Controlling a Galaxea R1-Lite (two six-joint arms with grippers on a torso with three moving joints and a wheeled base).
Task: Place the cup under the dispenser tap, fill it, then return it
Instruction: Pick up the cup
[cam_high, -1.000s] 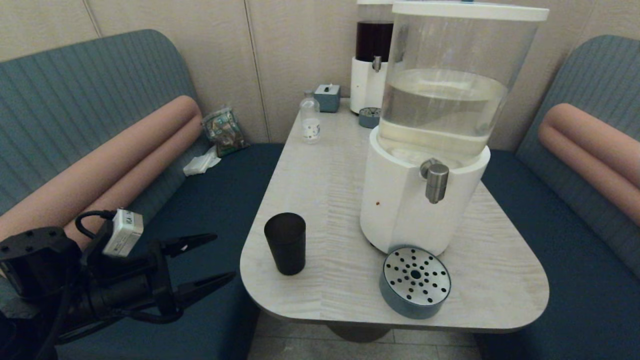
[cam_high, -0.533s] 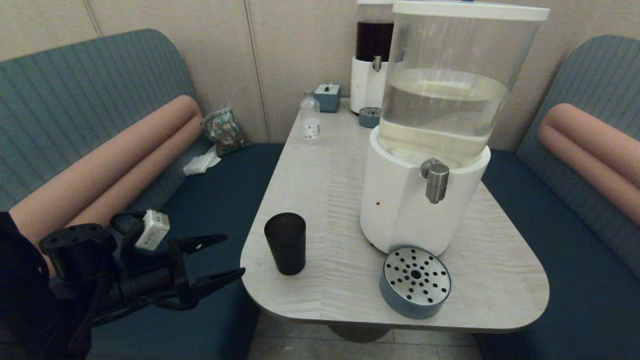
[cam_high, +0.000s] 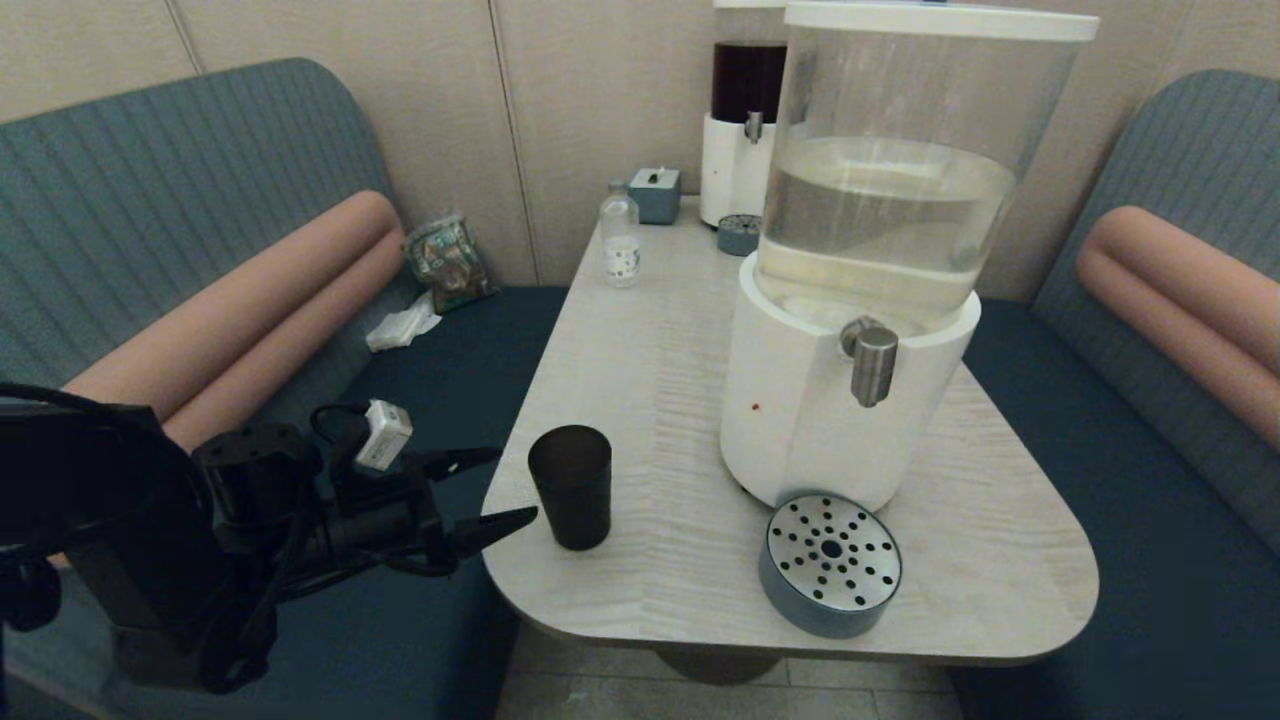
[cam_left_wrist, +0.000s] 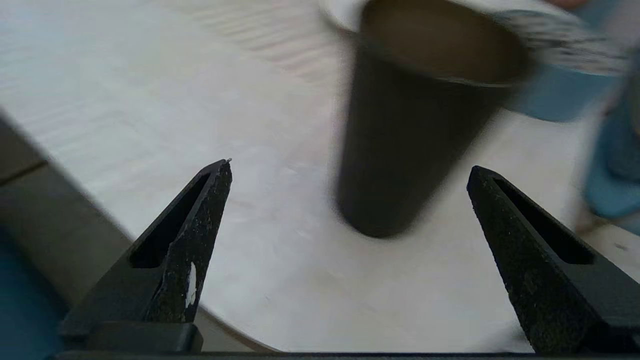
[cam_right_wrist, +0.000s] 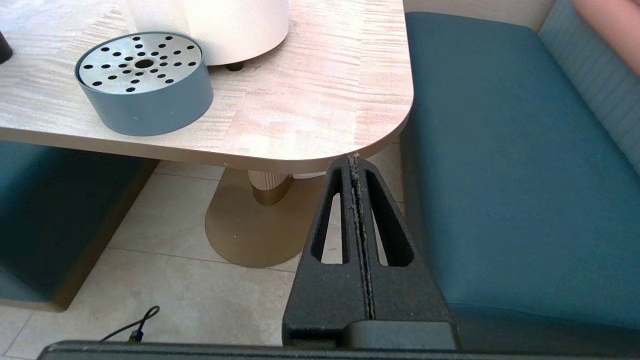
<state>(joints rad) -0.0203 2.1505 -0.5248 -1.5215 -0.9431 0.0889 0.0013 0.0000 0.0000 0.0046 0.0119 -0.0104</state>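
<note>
**Reaching for the black cup at the tabletop's near-left corner**

Standing upright and apparently empty, the plain matte black tapered cup (cam_high: 570, 485) sits close to the near-left corner of the pale wood-grain tabletop (cam_high: 640, 330), just in from the left edge. It looks light and stiff, so a modest squeeze should carry it; the matte wall ought to give the fingers fair purchase, though the taper means a grip low down could slide upward. Taking hold around the middle to upper wall, below the rim, seems the safest choice, and it will weigh more and need to stay level once filled.

At the tabletop's left edge, the left gripper (cam_high: 505, 490) points horizontally toward the cup at roughly mid-height, its black fingers spread wide, one tip over the table edge and near the cup's side but not touching it. In the left wrist view the cup (cam_left_wrist: 415, 115) stands ahead of and between the two fingers (cam_left_wrist: 200, 220), still beyond their tips.

Toward the near edge, well apart from the cup, lies the round blue-grey drip tray with a perforated steel top (cam_high: 830, 560), below the short brushed-steel dispenser tap (cam_high: 873, 365) on the large white-based dispenser with a clear tank (cam_high: 880, 250).

Beyond the tabletop's near-right corner, at about tabletop height, the right gripper (cam_right_wrist: 356, 162) is parked with its fingers pressed together.
</note>
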